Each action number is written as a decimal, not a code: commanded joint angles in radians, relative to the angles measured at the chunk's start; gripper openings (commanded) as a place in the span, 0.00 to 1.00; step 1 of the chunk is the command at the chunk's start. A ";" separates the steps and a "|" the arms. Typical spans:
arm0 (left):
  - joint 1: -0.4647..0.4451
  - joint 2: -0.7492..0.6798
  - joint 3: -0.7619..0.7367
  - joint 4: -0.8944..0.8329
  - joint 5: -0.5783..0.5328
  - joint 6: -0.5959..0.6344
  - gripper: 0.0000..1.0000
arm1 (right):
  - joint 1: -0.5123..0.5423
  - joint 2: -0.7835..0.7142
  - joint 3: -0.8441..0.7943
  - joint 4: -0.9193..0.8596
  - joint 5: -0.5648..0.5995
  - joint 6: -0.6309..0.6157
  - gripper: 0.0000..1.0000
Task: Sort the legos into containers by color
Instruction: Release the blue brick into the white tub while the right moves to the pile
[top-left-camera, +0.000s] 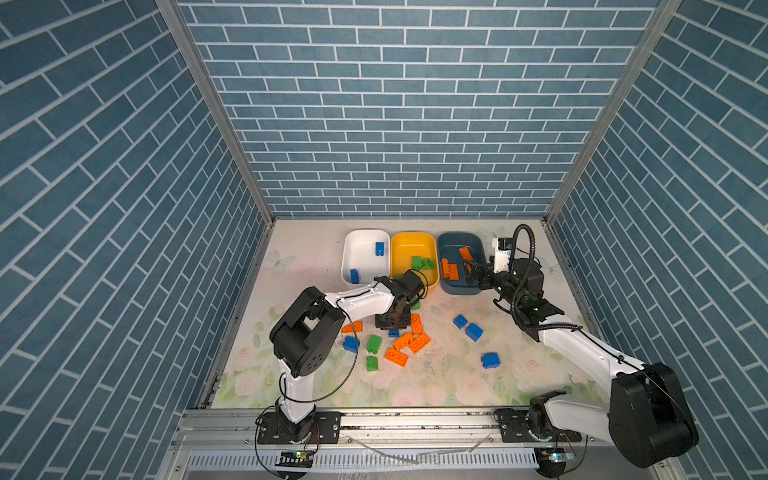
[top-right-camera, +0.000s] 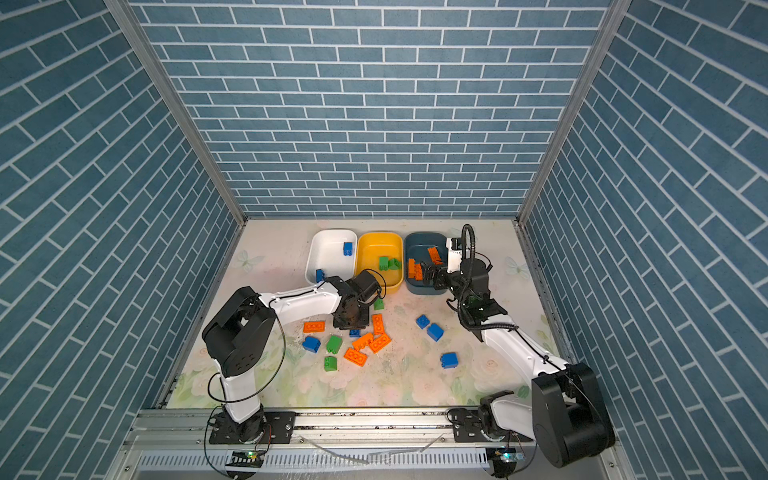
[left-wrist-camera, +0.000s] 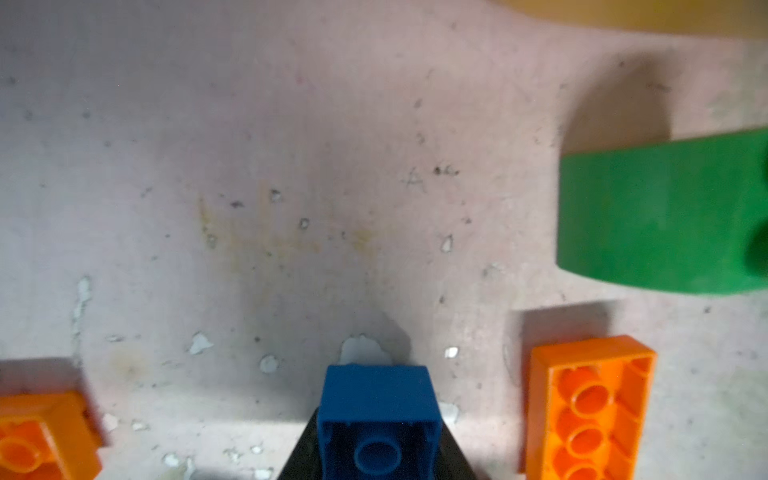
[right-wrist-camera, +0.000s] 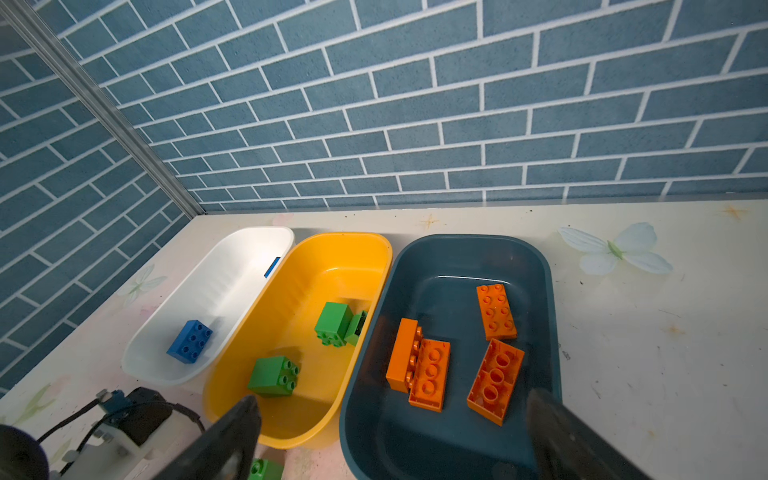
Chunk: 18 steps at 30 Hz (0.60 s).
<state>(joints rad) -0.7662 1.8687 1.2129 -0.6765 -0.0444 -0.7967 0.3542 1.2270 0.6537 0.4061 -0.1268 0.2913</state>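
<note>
My left gripper (top-left-camera: 392, 323) (left-wrist-camera: 378, 457) is shut on a small blue lego (left-wrist-camera: 378, 411) low over the mat, among loose orange legos (top-left-camera: 397, 356), green legos (top-left-camera: 374, 343) and blue legos (top-left-camera: 474, 331). I cannot tell whether the held brick is off the mat. Three containers stand in a row at the back: white (top-left-camera: 361, 257) with two blue bricks, yellow (top-left-camera: 405, 249) with green bricks, teal (top-left-camera: 453, 245) with several orange bricks (right-wrist-camera: 496, 311). My right gripper (top-left-camera: 471, 274) (right-wrist-camera: 395, 436) hangs open and empty over the teal container's near end.
A green brick (left-wrist-camera: 660, 216) lies beside the yellow tub's front, next to my left wrist. Orange bricks (left-wrist-camera: 590, 407) flank the held brick on both sides. Brick-patterned walls close in the back and both sides; a metal rail (top-left-camera: 415, 419) runs along the front.
</note>
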 joint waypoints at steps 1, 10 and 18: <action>-0.001 -0.062 -0.015 -0.014 -0.061 0.014 0.15 | 0.002 0.015 0.012 0.054 -0.034 0.007 0.99; 0.090 -0.178 0.036 -0.087 -0.157 0.082 0.16 | 0.009 0.006 0.023 -0.019 -0.076 -0.041 0.99; 0.244 -0.160 0.171 -0.055 -0.203 0.194 0.17 | 0.022 -0.009 0.001 -0.026 -0.115 -0.104 0.99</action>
<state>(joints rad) -0.5579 1.6947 1.3319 -0.7273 -0.2005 -0.6640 0.3634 1.2392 0.6533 0.3744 -0.2123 0.2390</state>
